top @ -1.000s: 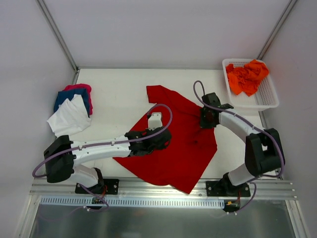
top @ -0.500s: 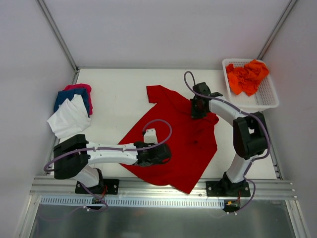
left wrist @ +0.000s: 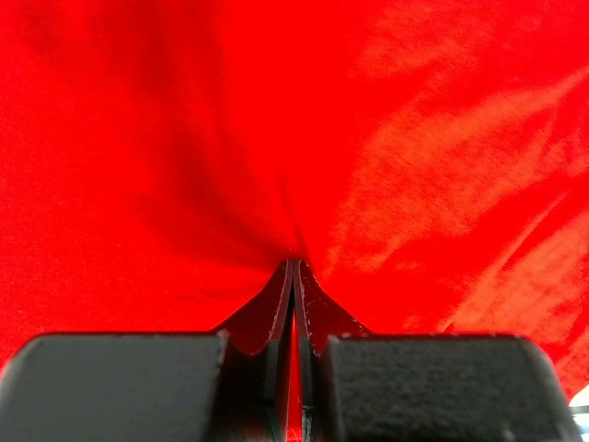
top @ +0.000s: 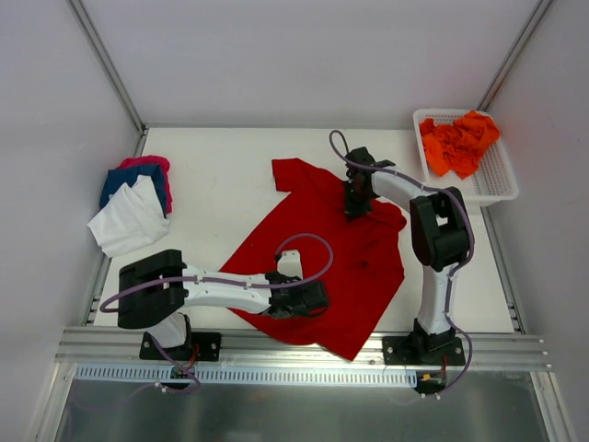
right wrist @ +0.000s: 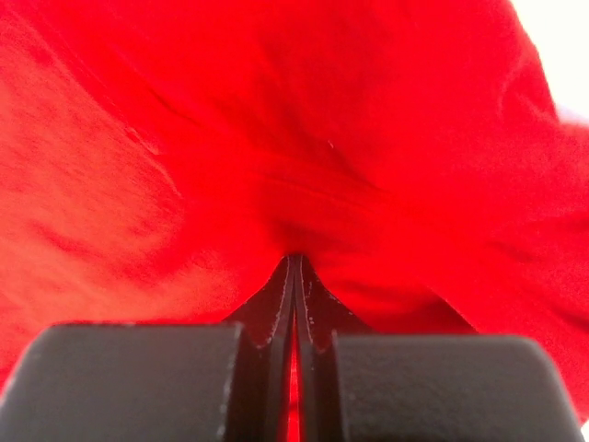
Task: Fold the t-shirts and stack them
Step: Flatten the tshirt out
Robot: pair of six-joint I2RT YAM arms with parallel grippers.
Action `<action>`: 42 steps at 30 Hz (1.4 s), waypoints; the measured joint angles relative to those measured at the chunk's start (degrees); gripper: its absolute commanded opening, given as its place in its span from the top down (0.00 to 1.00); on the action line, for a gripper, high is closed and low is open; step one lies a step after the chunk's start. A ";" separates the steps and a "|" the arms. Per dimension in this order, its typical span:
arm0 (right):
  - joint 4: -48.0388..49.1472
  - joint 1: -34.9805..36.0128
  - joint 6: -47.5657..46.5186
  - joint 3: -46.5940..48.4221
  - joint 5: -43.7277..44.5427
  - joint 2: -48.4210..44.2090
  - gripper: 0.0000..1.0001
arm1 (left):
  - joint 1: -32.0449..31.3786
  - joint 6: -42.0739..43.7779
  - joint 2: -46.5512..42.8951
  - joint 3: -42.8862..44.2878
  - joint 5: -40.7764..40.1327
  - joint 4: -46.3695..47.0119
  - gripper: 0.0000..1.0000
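Since the jaws of each arm are pressed together with red cloth caught between them, both are judged to be holding the same garment. The left gripper [left wrist: 293, 267] is closed on a pinch of the red t-shirt [top: 363, 267], and creases are drawn in toward its tips. The right gripper [right wrist: 294, 262] is closed likewise on a fold of that shirt. From above, the left grip is seen well inside the shirt's near part and the right grip inside its far part, beside a bunched corner.

The red t-shirt is spread slantwise and mostly flat on the surface [top: 221, 175], not yet folded. To its left, well apart, a white t-shirt [top: 129, 221] is laid over a blue t-shirt [top: 118, 184] and a pink t-shirt [top: 147, 163]. To its far right, orange t-shirts [top: 457, 143] are heaped in a basket [top: 497, 193].

Several faults could follow. Only a thin pinch is held in each gripper, so the cloth could be lost if it were drawn taut between the arms. Whether one layer or two is gripped cannot be told, and a single layer would leave the underside dragging. If one end were lifted faster than the other, a skewed fold would be made. The near corner lies close to the rail and could be caught there.
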 measured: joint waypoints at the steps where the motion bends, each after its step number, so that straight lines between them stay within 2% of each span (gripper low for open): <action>1: -0.31 0.00 0.02 0.92 -0.26 0.46 1.00 | -0.37 -0.17 0.59 0.55 0.09 0.02 1.00; 9: -1.95 0.17 -0.11 4.76 -0.17 2.99 0.99 | -1.36 -1.66 1.66 1.53 0.11 0.02 1.00; 19: -2.78 0.31 -0.68 3.85 3.82 2.27 1.00 | 0.07 -4.17 0.70 0.68 -0.15 -1.62 1.00; 33: -1.49 -2.12 -1.18 -8.98 6.32 -6.47 1.00 | 20.46 -2.69 -9.51 -8.94 -0.15 -2.67 1.00; 42: -1.07 -1.88 -0.94 -19.65 4.98 -15.08 0.99 | 29.18 4.72 -7.54 -7.13 0.74 -1.25 1.00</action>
